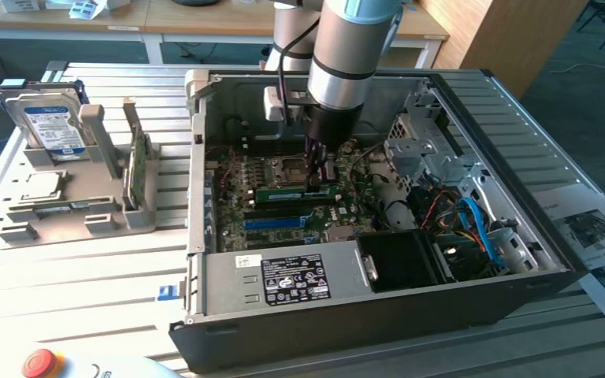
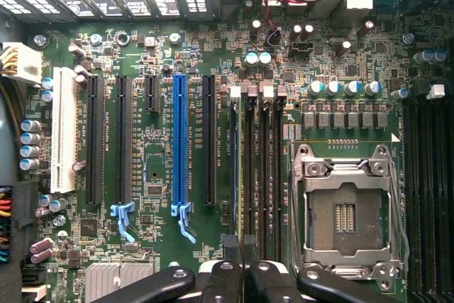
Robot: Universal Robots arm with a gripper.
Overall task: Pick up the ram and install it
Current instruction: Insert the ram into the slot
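Black fingertips of the pincer [image 2: 240, 243] sit closest to the wrist camera, drawn near together with only a slim gap between them, right over the bank of black memory slots [image 2: 262, 168]. Beside that bank is the silver CPU socket [image 2: 347, 211], and on the other side are the long bright-blue slot [image 2: 179, 140] and a white slot [image 2: 64, 129], all on the green motherboard [image 2: 333, 47].

In the middle of the exterior view the arm reaches straight down into the open computer case [image 1: 513, 291]. The pincer [image 1: 317, 183] is narrow there and grips the upper edge of the ram [image 1: 292, 192]. The ram is a slim green stick lying level across the motherboard [image 1: 234, 228], just below the CPU socket [image 1: 294, 167] and above the blue slot [image 1: 281, 223]. Whether the stick is fully seated cannot be told.

At the lower middle of the exterior view the power supply [image 1: 281, 279] shows its label, with a flat black panel [image 1: 402, 264] just to its right.

On the exterior view's left, a grey holder [image 1: 66, 213] stands on the slatted worktop [image 1: 72, 276]. It carries a hard drive [image 1: 56, 126] upright and a green card [image 1: 136, 169] on edge. A red button [image 1: 42, 362] sits at the lower left corner, and printed sheets [image 1: 597, 228] lie at the right edge.
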